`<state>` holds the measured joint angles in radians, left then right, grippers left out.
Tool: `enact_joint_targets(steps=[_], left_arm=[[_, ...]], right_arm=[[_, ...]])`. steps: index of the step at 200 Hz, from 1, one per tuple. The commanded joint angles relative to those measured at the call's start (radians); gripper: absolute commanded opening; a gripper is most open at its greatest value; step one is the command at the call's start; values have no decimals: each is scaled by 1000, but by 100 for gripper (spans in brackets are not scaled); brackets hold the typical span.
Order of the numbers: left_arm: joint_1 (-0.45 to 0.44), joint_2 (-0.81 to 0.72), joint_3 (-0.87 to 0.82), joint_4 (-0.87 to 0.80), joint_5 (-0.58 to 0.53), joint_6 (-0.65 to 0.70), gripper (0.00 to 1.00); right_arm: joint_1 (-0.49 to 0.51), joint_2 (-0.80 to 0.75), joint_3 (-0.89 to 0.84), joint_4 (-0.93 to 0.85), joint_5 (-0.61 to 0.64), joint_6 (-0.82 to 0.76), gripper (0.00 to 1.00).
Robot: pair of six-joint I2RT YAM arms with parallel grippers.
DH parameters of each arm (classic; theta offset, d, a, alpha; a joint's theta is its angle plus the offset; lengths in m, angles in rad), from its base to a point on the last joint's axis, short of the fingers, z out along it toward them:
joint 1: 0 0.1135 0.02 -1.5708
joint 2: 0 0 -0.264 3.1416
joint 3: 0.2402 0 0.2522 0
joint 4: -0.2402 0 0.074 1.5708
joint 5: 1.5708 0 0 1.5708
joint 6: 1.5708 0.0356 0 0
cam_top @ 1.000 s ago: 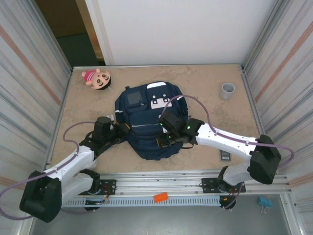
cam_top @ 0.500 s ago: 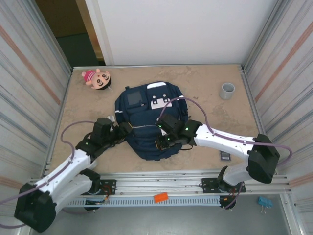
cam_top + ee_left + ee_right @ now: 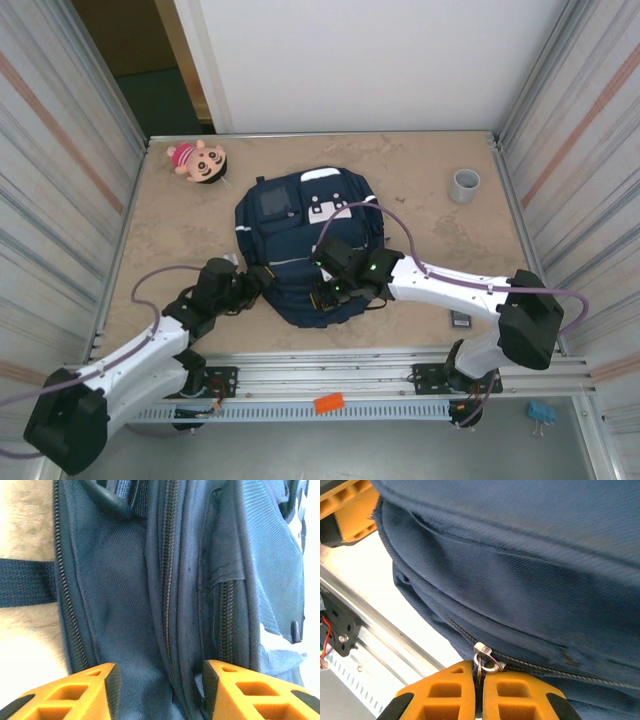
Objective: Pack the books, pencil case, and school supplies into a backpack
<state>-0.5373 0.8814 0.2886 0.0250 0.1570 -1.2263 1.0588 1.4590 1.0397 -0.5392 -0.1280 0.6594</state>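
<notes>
The navy backpack [image 3: 305, 235] lies flat in the middle of the table, white patches up. My right gripper [image 3: 325, 292] is at its near edge, shut on the metal zipper pull [image 3: 482, 659] of the main zip. My left gripper [image 3: 262, 278] is at the backpack's left side, open, its orange fingers [image 3: 95, 690] standing either side of a fold of blue fabric and a zipper line [image 3: 170, 605] without clamping it. A small dark flat device [image 3: 459, 318], one of the school supplies, lies near the front right. The books and the pencil case are out of view.
A pink plush doll [image 3: 198, 160] lies at the back left and a grey cup [image 3: 464, 185] stands at the back right. A metal rail [image 3: 340, 365] runs along the near table edge. Striped panels close in both sides.
My left gripper has opened and slid towards the near left side of the backpack. My right gripper has drawn the zipper pull a little to the left.
</notes>
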Motion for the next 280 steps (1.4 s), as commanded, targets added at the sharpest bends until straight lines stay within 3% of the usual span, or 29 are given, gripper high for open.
enact_joint_targets(steps=[1, 32, 75, 89, 103, 136, 178, 223, 247, 280], left_arm=[[-1, 80, 50, 143, -7, 8, 37], [71, 207, 137, 201, 15, 69, 10], [237, 369, 277, 213, 197, 143, 6], [245, 378, 304, 185, 231, 149, 11], [234, 349, 302, 151, 237, 147, 32], [125, 149, 234, -8, 106, 106, 44], [-16, -12, 153, -57, -39, -12, 50], [-35, 71, 154, 57, -38, -34, 49], [-36, 162, 179, 138, -12, -30, 40], [-36, 220, 217, 90, -23, -3, 11]], right_arm=[[34, 18, 46, 62, -39, 31, 0], [54, 56, 79, 97, -38, 42, 0], [55, 154, 191, 146, -27, 37, 0], [48, 181, 234, 108, -8, 26, 0], [31, 188, 242, 89, -5, 25, 0], [-5, 176, 222, 104, -33, 32, 0], [-13, 177, 224, 117, -72, 25, 0], [-13, 175, 221, 128, -96, 12, 0], [-15, 166, 215, 124, -92, 7, 0], [-27, 119, 188, 80, -71, 2, 0]])
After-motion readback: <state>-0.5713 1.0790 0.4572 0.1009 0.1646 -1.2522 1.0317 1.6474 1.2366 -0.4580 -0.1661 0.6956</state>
